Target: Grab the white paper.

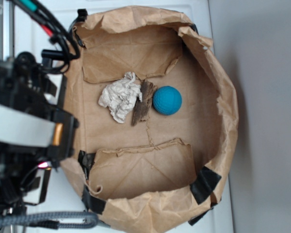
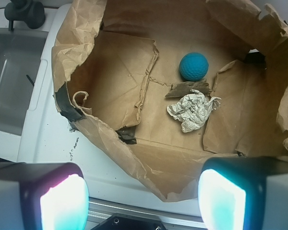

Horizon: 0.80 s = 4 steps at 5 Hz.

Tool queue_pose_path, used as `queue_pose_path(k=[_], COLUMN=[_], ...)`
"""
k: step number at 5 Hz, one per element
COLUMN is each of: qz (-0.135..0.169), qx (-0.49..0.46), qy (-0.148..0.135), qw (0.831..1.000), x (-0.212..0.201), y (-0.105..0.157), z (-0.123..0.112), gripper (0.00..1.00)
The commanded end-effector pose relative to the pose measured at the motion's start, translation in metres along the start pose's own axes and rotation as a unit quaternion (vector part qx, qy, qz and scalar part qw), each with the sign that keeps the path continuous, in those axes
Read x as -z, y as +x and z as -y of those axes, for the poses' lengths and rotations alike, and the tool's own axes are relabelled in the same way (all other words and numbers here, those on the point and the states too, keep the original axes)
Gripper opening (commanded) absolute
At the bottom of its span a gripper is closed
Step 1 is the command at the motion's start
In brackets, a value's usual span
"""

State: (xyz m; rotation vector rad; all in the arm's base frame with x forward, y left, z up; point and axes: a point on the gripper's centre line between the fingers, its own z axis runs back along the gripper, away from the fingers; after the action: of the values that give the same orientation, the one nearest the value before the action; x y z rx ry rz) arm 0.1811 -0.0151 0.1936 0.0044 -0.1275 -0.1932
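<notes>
The white paper [image 1: 120,97] is a crumpled off-white wad lying on the floor of the brown paper bag tray [image 1: 223,97]. In the wrist view the white paper [image 2: 193,110] sits near the middle of the bag tray [image 2: 77,43], well ahead of my gripper [image 2: 143,201]. The gripper is open, its two glowing pads [image 2: 65,203] wide apart with nothing between them, and it hangs outside the bag's near rim. In the exterior view only the arm's black body [image 1: 24,121] shows at the left; the fingers are hidden there.
A dark brown bark piece [image 1: 142,103] lies right against the paper, with a teal ball [image 1: 167,100] beyond it. The bag's crumpled walls stand up all round. A grey sink [image 2: 12,81] with a black fitting lies left of the bag in the wrist view.
</notes>
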Motion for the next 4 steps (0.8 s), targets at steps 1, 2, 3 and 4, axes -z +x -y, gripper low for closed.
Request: queue_pose_path(k=[1, 2, 3, 4], qz=[-0.054, -0.056, -0.029, -0.007], qx=[-0.06, -0.075, -0.051, -0.018], qy=[0.017, 0.033, 0.032, 0.011], qw=[0.997, 0.995, 0.998, 1.0], x=[0.073, 0.092, 0.098, 0.106], y=[0.062, 0.075, 0.069, 0.059], z=[-0.058, -0.077, -0.088, -0.084], gripper=[1.0, 1.0, 1.0, 1.0])
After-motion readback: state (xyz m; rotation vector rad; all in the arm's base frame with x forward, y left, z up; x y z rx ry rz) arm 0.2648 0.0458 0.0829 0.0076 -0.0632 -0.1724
